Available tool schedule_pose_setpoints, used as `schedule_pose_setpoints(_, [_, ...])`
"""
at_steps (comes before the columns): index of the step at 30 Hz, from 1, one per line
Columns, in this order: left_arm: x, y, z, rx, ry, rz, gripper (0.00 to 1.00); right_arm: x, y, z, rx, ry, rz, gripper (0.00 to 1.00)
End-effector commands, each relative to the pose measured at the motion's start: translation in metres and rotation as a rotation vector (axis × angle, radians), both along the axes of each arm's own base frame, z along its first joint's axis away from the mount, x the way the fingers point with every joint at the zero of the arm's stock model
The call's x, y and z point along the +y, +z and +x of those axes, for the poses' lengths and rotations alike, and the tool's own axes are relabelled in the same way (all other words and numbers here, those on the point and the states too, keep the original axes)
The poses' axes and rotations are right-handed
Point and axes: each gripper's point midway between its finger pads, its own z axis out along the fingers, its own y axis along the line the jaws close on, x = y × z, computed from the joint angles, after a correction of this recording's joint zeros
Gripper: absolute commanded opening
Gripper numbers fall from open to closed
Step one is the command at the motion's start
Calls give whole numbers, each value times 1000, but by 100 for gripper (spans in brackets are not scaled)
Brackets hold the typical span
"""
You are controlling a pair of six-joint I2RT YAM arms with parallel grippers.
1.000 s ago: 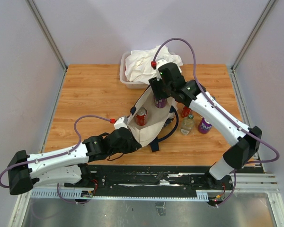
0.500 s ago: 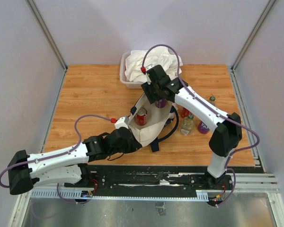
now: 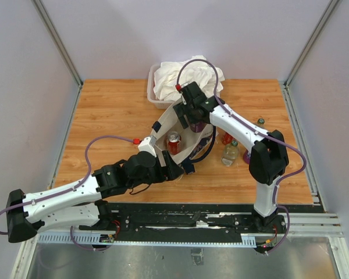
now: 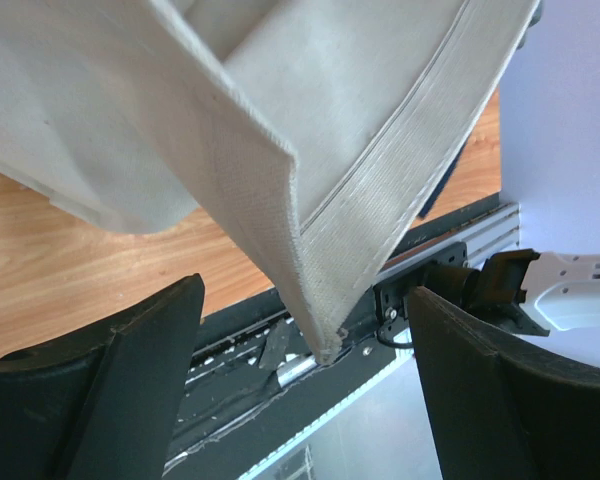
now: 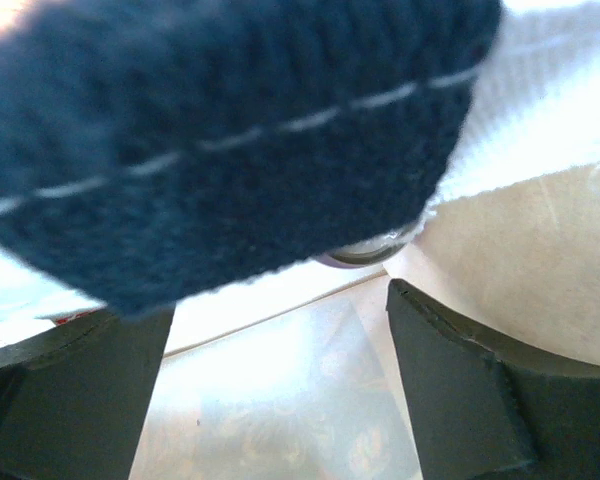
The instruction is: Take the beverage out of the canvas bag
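Canvas bag (image 3: 188, 150) mid-table (image 3: 110, 116), mouth up. Left gripper (image 4: 305, 300) spread wide, a bag corner hanging between its fingers (touching neither). Right gripper (image 5: 280, 340) parted at the far rim, navy strap (image 5: 230, 130) overhead. Red can (image 3: 174, 141) upright inside.

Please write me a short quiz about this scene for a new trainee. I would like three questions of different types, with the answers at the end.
1. True or false: the red can stands inside the canvas bag.
2. What sits behind the bag, at the far side of the table? A) a tub of white cloth B) a stack of plates C) a cardboard box
3. Fill in the blank (open or shut): the left gripper, with a corner of the bag between its fingers, is ___.

Key: 1 true; 2 A; 3 open.
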Motion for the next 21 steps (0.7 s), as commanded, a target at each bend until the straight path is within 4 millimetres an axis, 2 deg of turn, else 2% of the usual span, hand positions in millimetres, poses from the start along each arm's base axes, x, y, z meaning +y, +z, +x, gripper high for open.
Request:
schedule_pose_setpoints(1, [10,23,12,-76,62,-19,88,-13,-13,10,-28,-78,-17,88])
schedule_pose_setpoints(4, [14,18,13,-79,75,-6,88,-18,-22,12,-36,-114,-25,89])
schedule_pose_setpoints(9, [11,3,10,-52,60,12,79,-29,-34,12,-46,-184,-28,90])
schedule_pose_setpoints(15, [11,-15,12,-42,64,56,76,-36,-36,13,-68,-252,20,92])
schedule_pose_setpoints(18, [12,-13,15,-54,78,54,76,-37,-36,14,-78,-268,41,92])
schedule_pose_setpoints(21, [14,0,19,-89,100,15,78,-36,-35,15,-84,-266,46,92])
